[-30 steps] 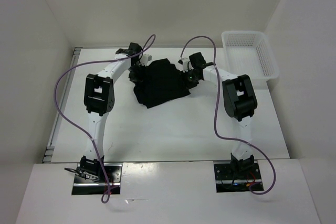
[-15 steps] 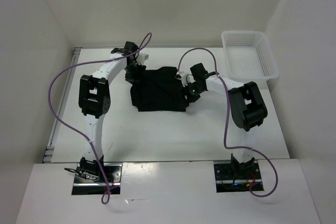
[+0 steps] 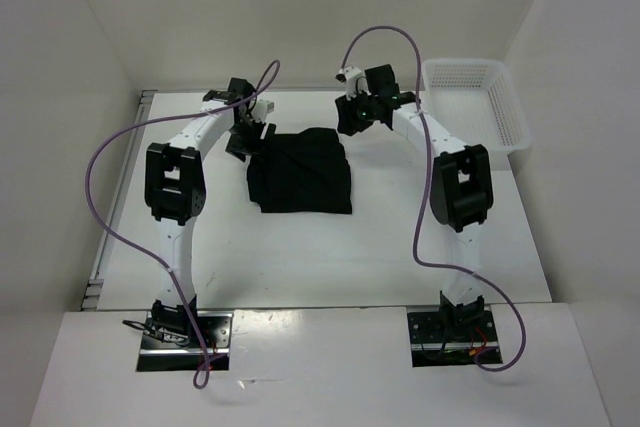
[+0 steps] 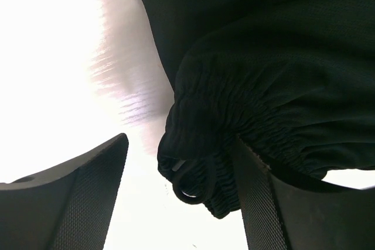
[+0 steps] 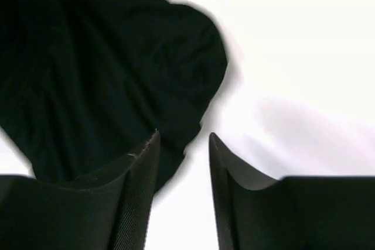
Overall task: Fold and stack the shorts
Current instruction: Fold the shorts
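The black shorts [image 3: 300, 171] lie folded in a rough rectangle on the white table. My left gripper [image 3: 247, 135] is open at their far left corner. In the left wrist view the gathered waistband [image 4: 246, 115] and a drawstring loop [image 4: 193, 187] sit between my open fingers [image 4: 88, 203], not clamped. My right gripper [image 3: 350, 114] is open and empty, off the far right corner of the shorts. In the right wrist view the shorts [image 5: 105, 68] lie below and to the left, and the gap at my right gripper [image 5: 183, 140] shows mostly bare table.
A white mesh basket [image 3: 500, 119] stands at the far right of the table. White walls close in the back and both sides. Purple cables loop over both arms.
The shorts went from a rough fold held by both grippers to a flat fold on the table. Both grippers have let go; the right one has moved up and back, the left slightly left.
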